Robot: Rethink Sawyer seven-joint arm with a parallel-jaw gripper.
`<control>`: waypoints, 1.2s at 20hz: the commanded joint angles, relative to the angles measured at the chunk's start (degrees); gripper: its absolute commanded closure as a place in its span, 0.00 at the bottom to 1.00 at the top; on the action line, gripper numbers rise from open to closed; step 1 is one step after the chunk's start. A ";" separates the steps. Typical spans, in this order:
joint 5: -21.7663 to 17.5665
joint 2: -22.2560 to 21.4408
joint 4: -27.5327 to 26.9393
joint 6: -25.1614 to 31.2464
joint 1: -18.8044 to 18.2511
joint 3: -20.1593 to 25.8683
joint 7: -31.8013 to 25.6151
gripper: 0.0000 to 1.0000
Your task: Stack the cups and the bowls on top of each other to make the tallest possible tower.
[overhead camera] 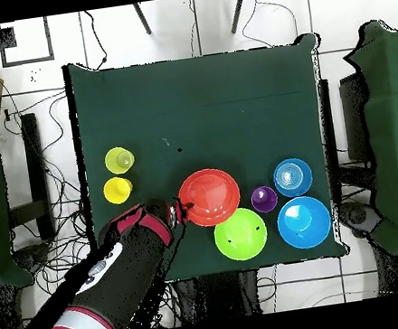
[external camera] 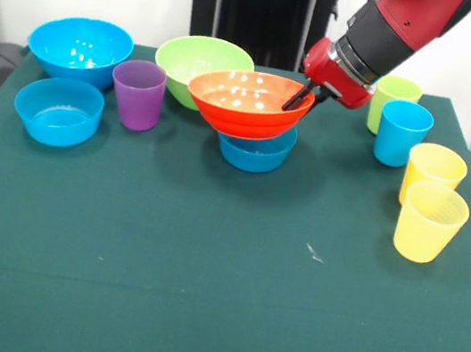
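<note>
We see the gripper (external camera: 301,99) closed on the rim of the wide orange bowl (external camera: 243,105), which is held just above a small blue bowl (external camera: 257,153). The purple cup (external camera: 138,95) stands on the table left of the orange bowl, apart from it.

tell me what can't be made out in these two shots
- Claw: in the front view its tips dip inside the orange bowl at the rim; open or shut cannot be told. Overhead, it shows at the bowl's left rim.
- Small blue bowl under the orange bowl: front view shows only its lower part; overhead, the orange bowl hides it completely.
- Lime green cup and blue cup: overhead, the arm hides them.
</note>
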 commanded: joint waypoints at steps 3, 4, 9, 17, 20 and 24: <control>3.21 2.25 -0.57 0.87 -0.30 7.24 9.39 1.00; 3.34 2.24 -0.55 1.01 -0.34 7.32 9.40 1.00; 3.99 2.15 -0.27 1.45 -0.57 7.74 9.51 1.00; 4.83 2.11 0.29 0.84 -0.94 8.39 9.62 1.00; 5.02 1.98 0.42 0.97 -0.94 8.46 9.38 1.00; 5.30 2.01 0.68 0.74 -0.97 8.49 9.44 1.00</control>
